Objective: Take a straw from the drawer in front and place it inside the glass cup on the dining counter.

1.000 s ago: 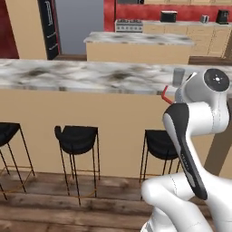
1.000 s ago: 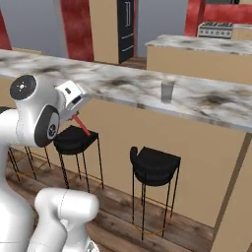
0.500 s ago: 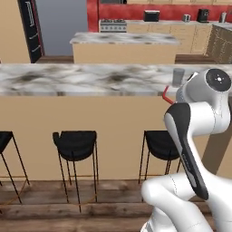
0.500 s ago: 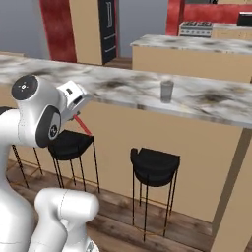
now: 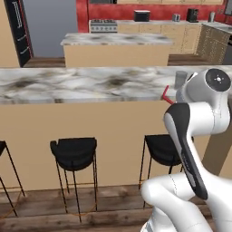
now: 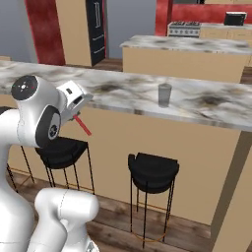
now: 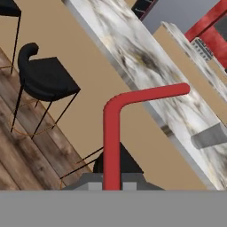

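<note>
We see the arm folded upward, its hand point(image 6: 78, 114) raised in front of the near side of the dining tabletop point(image 6: 123, 96), just below the marble edge. The hand is clamped tight on the red straw point(image 7: 113, 133), whose bent tip angles toward the marble. The glass cup point(image 6: 165, 95) stands on the marble, to the right of the hand and apart from the straw. Black stools point(image 6: 152, 170) stand below.

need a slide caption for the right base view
Claw shut on the red straw, held short of the dining counter, where the glass cup stands upright above black stools.
</note>
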You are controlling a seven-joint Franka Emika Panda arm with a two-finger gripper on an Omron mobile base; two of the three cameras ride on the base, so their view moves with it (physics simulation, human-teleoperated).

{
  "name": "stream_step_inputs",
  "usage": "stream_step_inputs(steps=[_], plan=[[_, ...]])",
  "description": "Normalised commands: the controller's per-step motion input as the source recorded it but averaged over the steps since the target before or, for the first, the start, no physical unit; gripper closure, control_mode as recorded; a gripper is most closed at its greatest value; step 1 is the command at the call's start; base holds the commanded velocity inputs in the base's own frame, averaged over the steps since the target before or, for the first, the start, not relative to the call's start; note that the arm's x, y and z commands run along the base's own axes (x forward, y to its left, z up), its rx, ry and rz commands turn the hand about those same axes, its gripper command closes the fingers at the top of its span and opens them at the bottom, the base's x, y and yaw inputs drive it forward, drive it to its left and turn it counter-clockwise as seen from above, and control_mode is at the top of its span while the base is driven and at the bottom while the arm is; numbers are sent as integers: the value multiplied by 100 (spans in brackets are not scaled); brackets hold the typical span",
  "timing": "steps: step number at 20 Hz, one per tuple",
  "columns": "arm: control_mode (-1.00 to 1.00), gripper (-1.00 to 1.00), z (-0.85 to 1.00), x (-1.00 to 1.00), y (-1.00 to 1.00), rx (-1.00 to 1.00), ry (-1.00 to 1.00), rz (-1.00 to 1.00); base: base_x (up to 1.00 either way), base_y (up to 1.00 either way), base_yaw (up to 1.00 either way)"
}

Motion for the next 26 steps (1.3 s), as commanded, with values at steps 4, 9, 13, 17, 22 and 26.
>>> stream_step_inputs(steps=[4,9,13,17,22,26], plan=[[100,100,0,0,0,0,0,0,11,-5,-2],[100,100,0,0,0,0,0,0,16,-2,-1],[100,100,0,0,0,0,0,0,14,-6,0],[100,100,0,0,0,0,0,0,8,-18,0],[100,100,0,0,0,0,0,0,32,-17,-4],[100,100,0,0,0,0,0,0,66,-26,-14]])
